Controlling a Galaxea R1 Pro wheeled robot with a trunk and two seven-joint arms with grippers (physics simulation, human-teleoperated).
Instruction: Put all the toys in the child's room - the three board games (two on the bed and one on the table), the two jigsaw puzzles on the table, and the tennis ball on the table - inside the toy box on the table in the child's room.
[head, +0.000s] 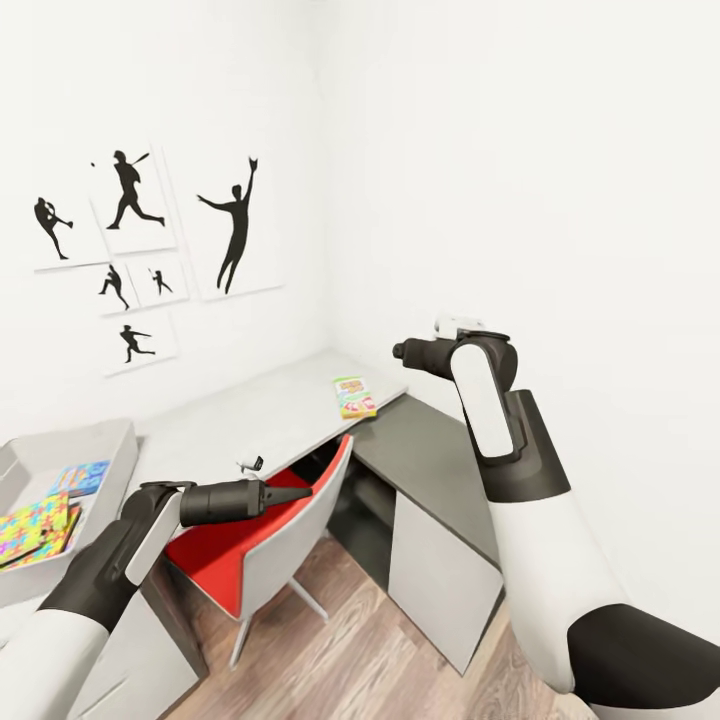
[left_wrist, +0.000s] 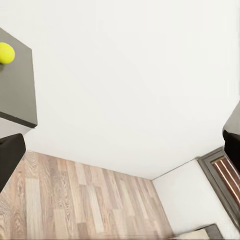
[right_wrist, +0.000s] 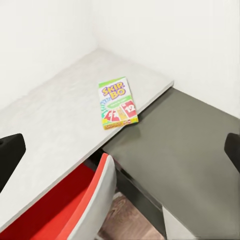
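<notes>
White L-desk in corner, Skip-Bo box on top

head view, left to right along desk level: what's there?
Toy box with jigsaw puzzles inside → left claw → red-seated chair → Skip-Bo board game on the table → right arm.

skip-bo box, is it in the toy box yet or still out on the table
Still out. The Skip-Bo box lies flat on the table near its corner edge, far from the toy box, which already holds the puzzles.
</notes>
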